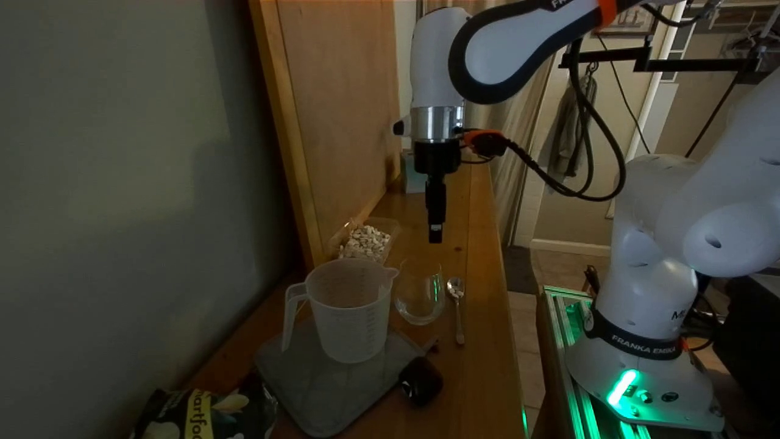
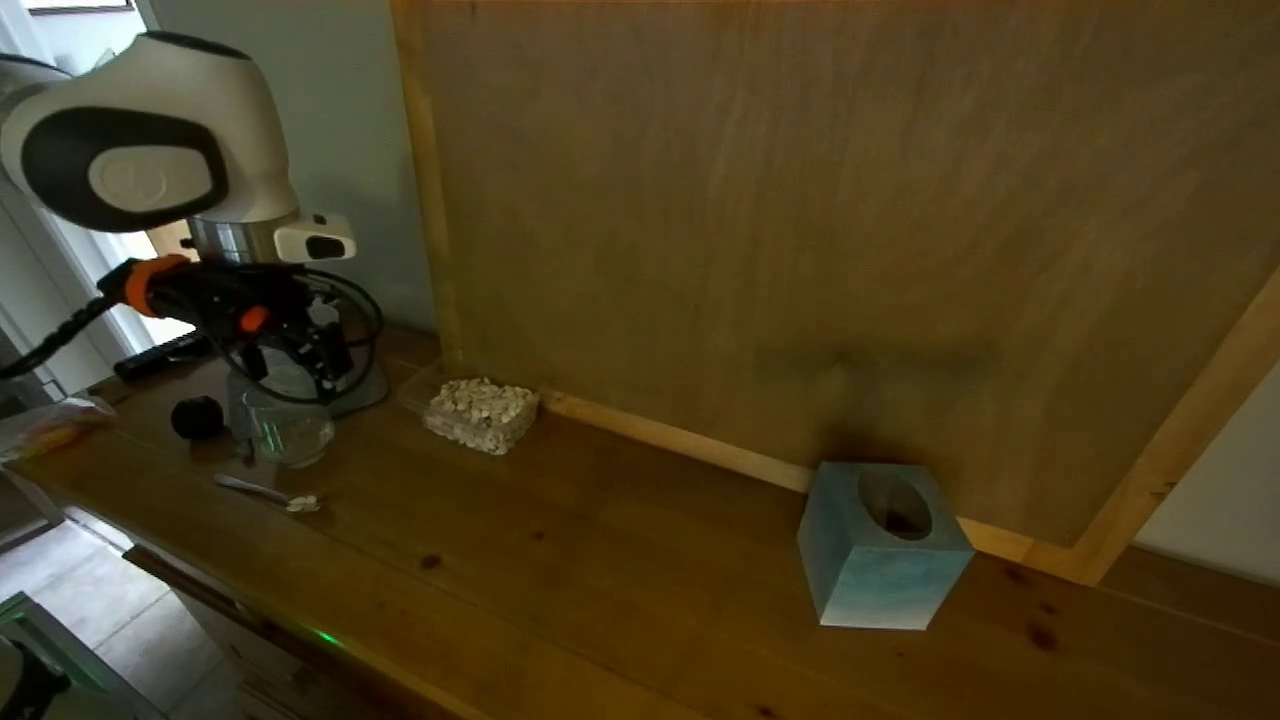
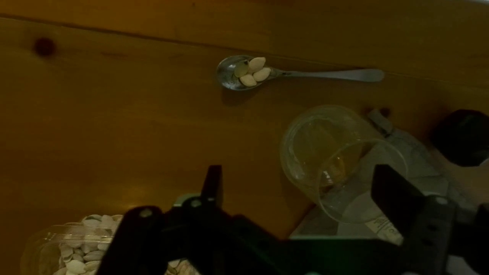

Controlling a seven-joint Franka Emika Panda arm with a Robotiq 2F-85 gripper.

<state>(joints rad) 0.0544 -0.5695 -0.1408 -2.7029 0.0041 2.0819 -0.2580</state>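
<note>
Overhead, the end effector [image 3: 298, 170] hangs with spread fingers [image 3: 212, 185] near a clear glass [image 1: 419, 299]

Left to right in an exterior view, a dark printed bag [image 1: 204, 417] comes first, cut off by the bottom edge. Next is a grey mat [image 1: 317, 402], flat on the wooden tabletop [image 1: 481, 244], bearing an upright translucent measuring jug [image 1: 350, 317] with its handle to the left and its spout to the right. Behind the jug, a clear container [image 3: 42, 254] holding pale seeds [image 1: 365, 242] sits beside a wooden panel [image 1: 335, 110]. Farther along the tabletop, near that panel, stands a blue-and-white box [image 2: 885, 545] with an oval hole in its top.

Then comes the glass, upright on the tabletop just right of the jug; whether it touches the mat is hard to tell. Nearer the camera, at the mat's edge, sits a black object [image 1: 420, 383] too dark to identify. Higher up, the end effector points straight down, well apart from the things beneath. In the wrist view its two fingers stand wide apart, and the glass shows below, partly behind one of them. To the right of the glass, a metal spoon [image 1: 458, 314] lies flat, a few seeds [image 3: 256, 71] in its bowl.
</note>
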